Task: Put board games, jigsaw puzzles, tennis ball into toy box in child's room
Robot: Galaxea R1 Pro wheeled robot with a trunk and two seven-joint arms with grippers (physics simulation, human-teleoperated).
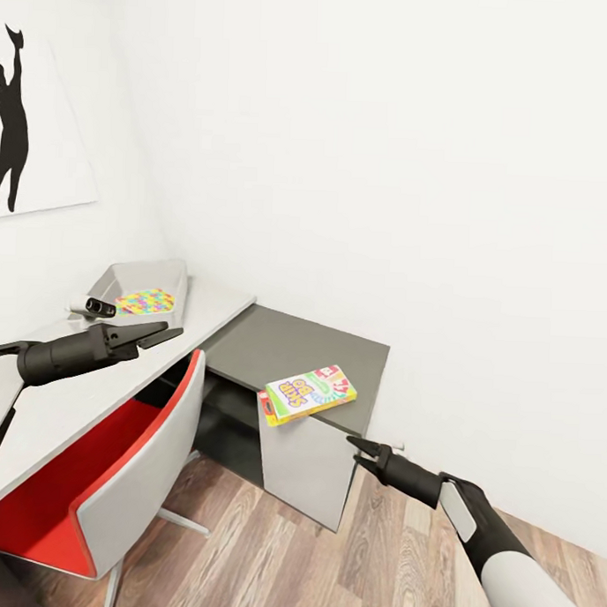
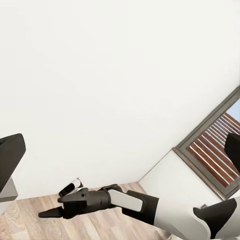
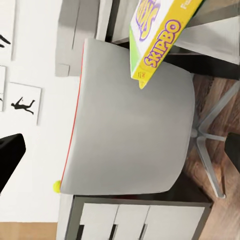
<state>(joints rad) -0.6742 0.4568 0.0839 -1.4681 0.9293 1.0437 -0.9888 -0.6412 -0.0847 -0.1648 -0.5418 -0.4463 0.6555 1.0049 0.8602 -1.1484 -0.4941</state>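
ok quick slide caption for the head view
SKIP-BO board game overhanging the dark desk wing's front edge, right gripper just below it.

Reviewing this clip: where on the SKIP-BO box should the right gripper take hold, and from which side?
Grip the SKIP-BO box at its near left corner, which hangs past the front edge of the dark wing. It lies flat, so only that overhang lets fingers get above and below. The right gripper sits low in front, so probably approach from there.
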